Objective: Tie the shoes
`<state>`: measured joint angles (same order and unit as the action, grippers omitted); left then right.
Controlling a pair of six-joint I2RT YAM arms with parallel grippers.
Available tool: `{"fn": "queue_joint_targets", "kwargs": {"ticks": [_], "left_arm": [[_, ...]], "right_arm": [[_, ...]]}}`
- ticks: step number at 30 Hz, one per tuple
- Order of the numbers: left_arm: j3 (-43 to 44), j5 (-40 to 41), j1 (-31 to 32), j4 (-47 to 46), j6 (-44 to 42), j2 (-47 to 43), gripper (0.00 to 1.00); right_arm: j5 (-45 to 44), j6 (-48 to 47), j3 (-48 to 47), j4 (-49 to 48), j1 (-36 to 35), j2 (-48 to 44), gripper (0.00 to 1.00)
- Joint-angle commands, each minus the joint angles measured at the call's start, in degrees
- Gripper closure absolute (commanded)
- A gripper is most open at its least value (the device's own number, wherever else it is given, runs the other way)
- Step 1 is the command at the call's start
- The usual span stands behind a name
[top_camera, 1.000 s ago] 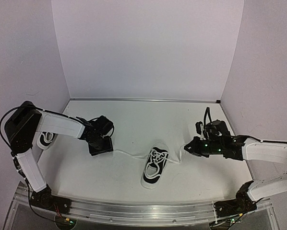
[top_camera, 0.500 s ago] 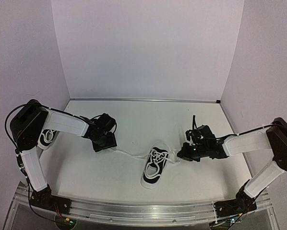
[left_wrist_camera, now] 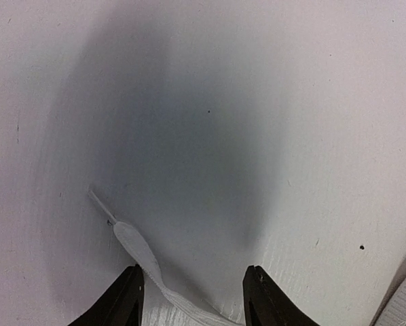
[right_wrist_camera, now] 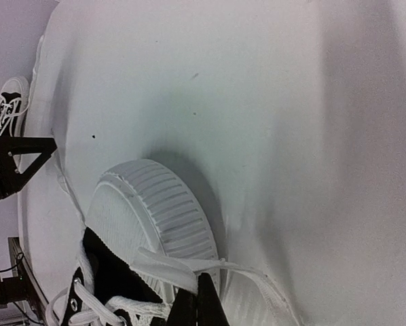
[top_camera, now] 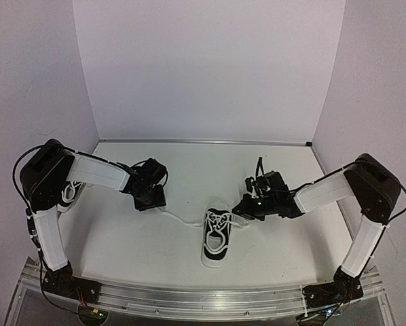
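Note:
One black-and-white sneaker [top_camera: 216, 235] lies mid-table, its ribbed white toe cap [right_wrist_camera: 155, 207] close in the right wrist view. My right gripper [top_camera: 239, 207] [right_wrist_camera: 199, 291] sits at the toe, shut on a white lace [right_wrist_camera: 165, 261] that loops back over the cap. The other lace [top_camera: 179, 218] runs left along the table to my left gripper [top_camera: 153, 199]. That gripper [left_wrist_camera: 193, 273] is open, and the flat lace end [left_wrist_camera: 138, 248] lies on the table between its fingers, near the left fingertip [left_wrist_camera: 130, 275]. The second sneaker [top_camera: 66, 194] rests at the far left, partly behind the left arm.
White walls close the table in on the left, back and right. A metal rail [top_camera: 203, 299] runs along the near edge by the arm bases. The second sneaker [right_wrist_camera: 11, 103] and my left gripper [right_wrist_camera: 16, 163] show at the left edge of the right wrist view.
My right gripper has moved left from just to the right up to the sneaker's toe, bringing the lace with it. The left gripper has shifted slightly farther back.

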<state>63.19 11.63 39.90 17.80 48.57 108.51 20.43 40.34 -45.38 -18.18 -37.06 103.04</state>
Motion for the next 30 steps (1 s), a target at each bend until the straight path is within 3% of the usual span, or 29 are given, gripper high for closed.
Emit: {"fn": "queue_joint_targets", "kwargs": {"ticks": [1, 6, 11, 16, 23, 30], "left_arm": [[1.1, -2.1, -0.3, 1.0, -1.4, 2.8, 0.50], [1.3, -1.2, -0.3, 2.1, -2.0, 3.4, 0.58], [2.4, -0.7, -0.3, 3.8, -3.5, 2.9, 0.83], [1.1, 1.5, -0.2, 4.8, -6.6, -1.7, 0.99], [-5.1, 3.4, -0.1, 3.8, -11.9, -13.1, 1.00], [-12.5, 2.7, 2.0, 0.4, -20.3, -31.2, 1.00]], "right_arm": [[2.6, 0.2, -2.3, -3.6, -0.3, 1.4, 1.00], [2.2, 0.4, -1.1, -3.6, -0.3, -0.7, 1.00], [1.6, 0.7, 0.3, -2.9, -0.3, -5.0, 1.00], [-1.1, -0.1, 2.3, 1.0, -0.2, -13.1, 1.00], [-3.7, -1.6, 4.2, 8.6, -0.2, -24.8, 1.00], [-7.1, -6.3, 0.1, 17.6, -0.2, -34.4, 1.00]]}}
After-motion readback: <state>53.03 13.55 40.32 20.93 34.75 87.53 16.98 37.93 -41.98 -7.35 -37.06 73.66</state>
